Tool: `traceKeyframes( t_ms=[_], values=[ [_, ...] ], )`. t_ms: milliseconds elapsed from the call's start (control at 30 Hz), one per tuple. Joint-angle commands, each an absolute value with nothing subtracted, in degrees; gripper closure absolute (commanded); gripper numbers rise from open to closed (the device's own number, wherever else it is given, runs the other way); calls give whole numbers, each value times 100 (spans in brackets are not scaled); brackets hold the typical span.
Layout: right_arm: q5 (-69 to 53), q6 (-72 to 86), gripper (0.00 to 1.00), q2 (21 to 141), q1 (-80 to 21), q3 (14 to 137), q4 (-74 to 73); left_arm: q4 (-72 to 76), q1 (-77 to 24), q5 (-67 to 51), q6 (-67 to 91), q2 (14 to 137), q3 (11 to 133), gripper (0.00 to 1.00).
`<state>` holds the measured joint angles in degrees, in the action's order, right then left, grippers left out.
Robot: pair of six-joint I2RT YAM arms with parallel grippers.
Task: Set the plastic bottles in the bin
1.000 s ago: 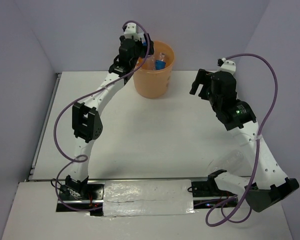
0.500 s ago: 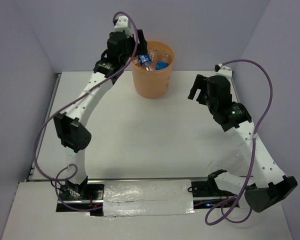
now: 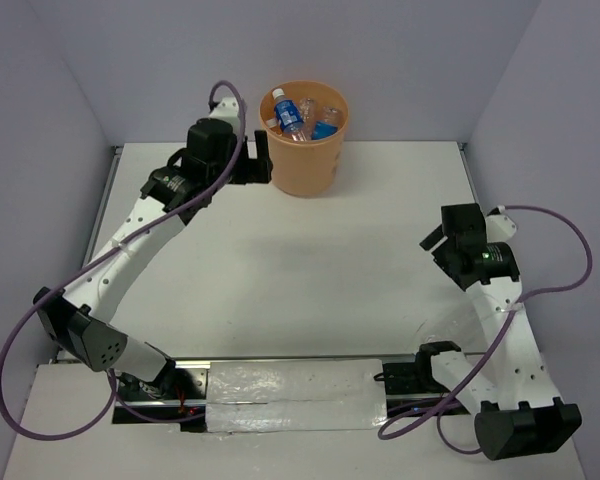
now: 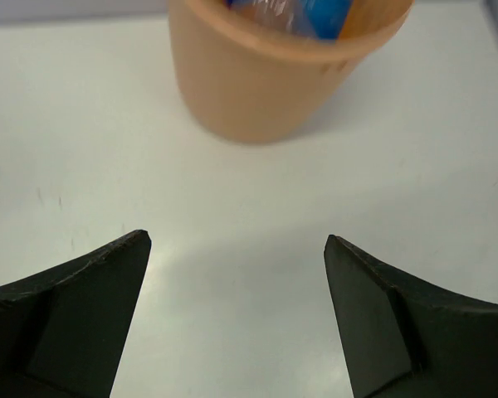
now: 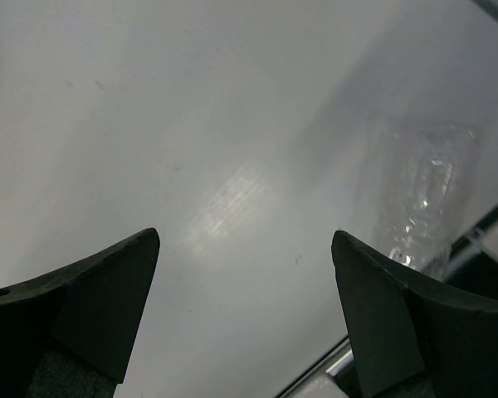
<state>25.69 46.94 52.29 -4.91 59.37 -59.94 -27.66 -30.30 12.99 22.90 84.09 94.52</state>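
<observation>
The orange bin point(image 3: 303, 150) stands at the far middle of the table, with several plastic bottles point(image 3: 292, 112) inside, blue labels and caps showing. My left gripper point(image 3: 261, 163) is open and empty, high beside the bin's left side. In the left wrist view the bin point(image 4: 257, 83) lies just ahead of the open gripper point(image 4: 236, 249), with bottles point(image 4: 315, 12) at its rim. My right gripper point(image 3: 433, 240) is open and empty above the right of the table. One clear bottle point(image 3: 462, 320) lies on the table under the right arm. It also shows in the right wrist view point(image 5: 427, 191), right of the open gripper point(image 5: 245, 240).
The white table point(image 3: 310, 260) is walled by grey panels at the left, back and right. A taped strip point(image 3: 295, 395) and the arm bases run along the near edge. A dark rail point(image 5: 481, 240) lies just in front of the clear bottle.
My left gripper has drawn back from over the bin to its left side, and a blue-labelled bottle now lies in the bin. My right arm has pulled back and lowered toward the near right.
</observation>
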Motion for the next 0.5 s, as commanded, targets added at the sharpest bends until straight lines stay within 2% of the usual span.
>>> traceKeyframes(
  t_ms=[0,233,467],
  values=[
    [2750,5878,8,5185,-256,5696,-6924,-3111,-3032,1178,2347,8200,9062,1],
    [3278,7496,9,5817,-44,5230,-7953,-3436,-3032,1423,1908,8200,9132,1],
    [3243,7752,10,6425,255,4711,-7638,-3436,-3032,1556,1854,8200,9105,1]
  ],
)
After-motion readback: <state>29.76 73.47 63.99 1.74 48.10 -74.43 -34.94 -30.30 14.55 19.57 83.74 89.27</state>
